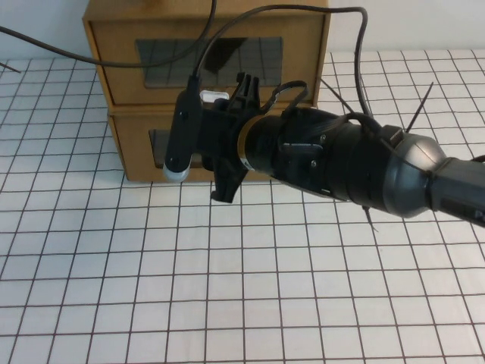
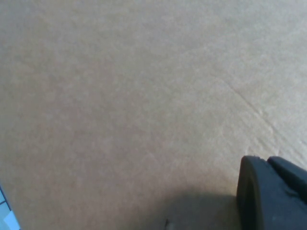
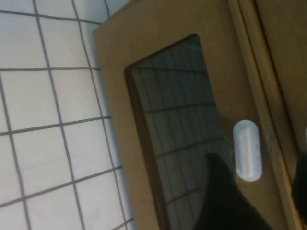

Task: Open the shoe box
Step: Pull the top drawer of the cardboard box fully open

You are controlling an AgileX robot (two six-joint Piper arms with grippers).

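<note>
At the back of the gridded table [image 1: 227,303] stand two stacked cardboard units, and the lower shoe box [image 1: 136,148] looks closed. Your left gripper [image 2: 273,191] sits close against bare cardboard; you cannot tell its state. Your right gripper [image 1: 232,136] hovers at the lower front panel, jaws apart, with the white pull tab [image 3: 247,150] between them. You seem to be at the grasp step: next, close on the tab and draw straight outward.

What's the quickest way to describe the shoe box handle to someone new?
On the gridded table, take the lower shoe box of the stack, faced by the open right gripper; the left gripper sits against cardboard. Between its dark window and the front's upper edge is the handle: a small white oval, the only pale mark on brown.
</note>
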